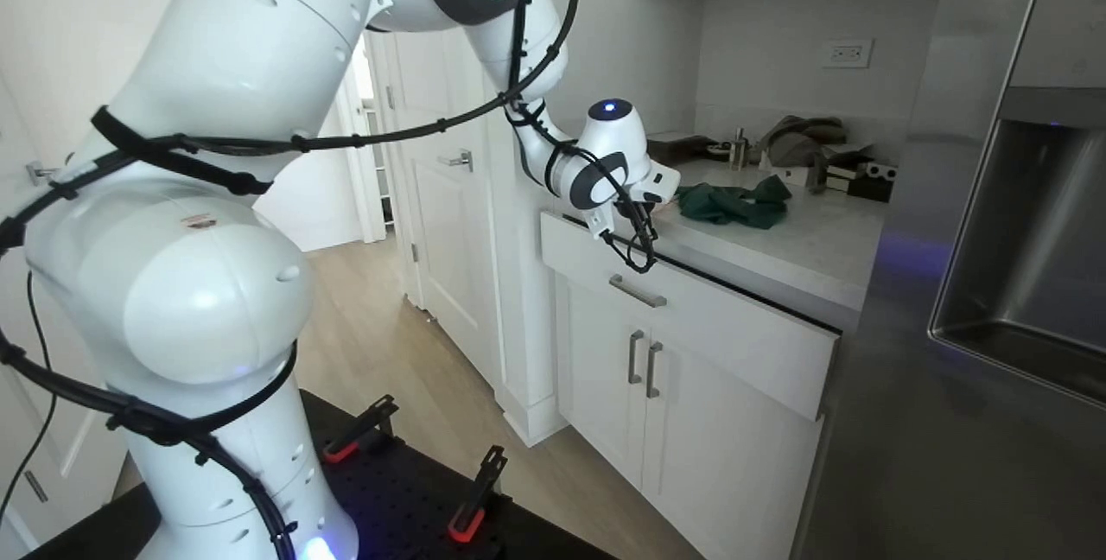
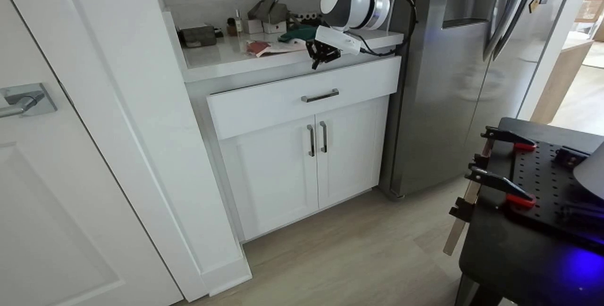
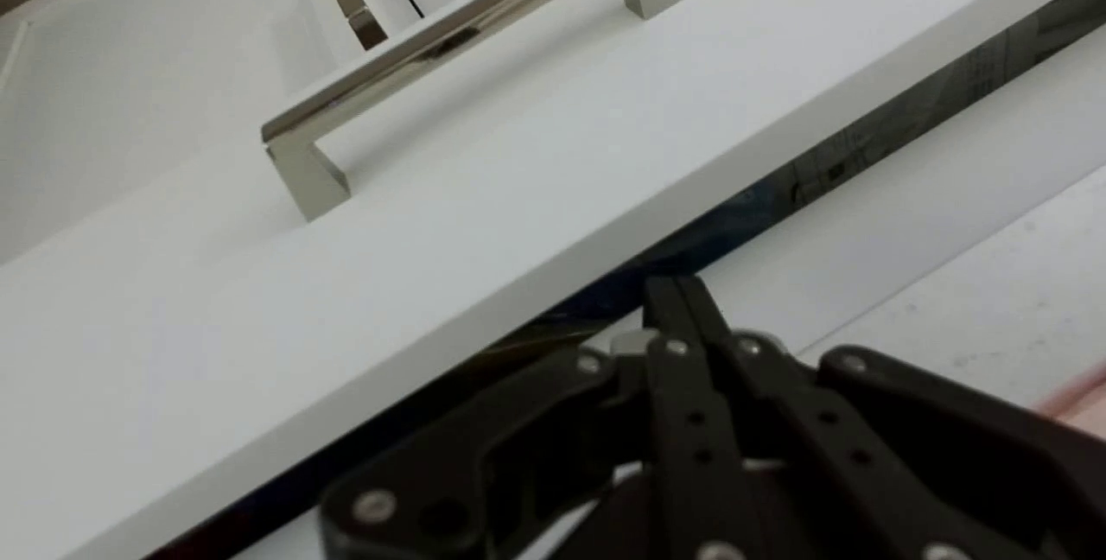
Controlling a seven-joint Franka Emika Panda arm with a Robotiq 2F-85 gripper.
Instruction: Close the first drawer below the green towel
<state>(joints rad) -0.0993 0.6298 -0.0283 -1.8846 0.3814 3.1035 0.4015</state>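
The white drawer [image 1: 734, 309] under the countertop stands slightly open. It also shows in an exterior view [image 2: 264, 107] and in the wrist view [image 3: 467, 214], where a dark gap runs behind its front. Its metal handle [image 1: 638, 290] faces outward, seen too in an exterior view [image 2: 321, 96] and in the wrist view [image 3: 467, 33]. The green towel [image 1: 734, 201] lies crumpled on the counter above, partly behind the arm in an exterior view [image 2: 298, 33]. My gripper [image 3: 676, 280] is shut and empty, its tips over the gap. It shows above the drawer in an exterior view [image 2: 315, 66].
The white countertop [image 2: 217, 58] holds a red and white packet [image 2: 273, 47], grey cloth and small boxes. Two cabinet doors [image 2: 269, 174] are shut below the drawer. A steel refrigerator [image 2: 439, 107] stands beside the cabinet. A black table [image 2: 495, 240] carries clamps.
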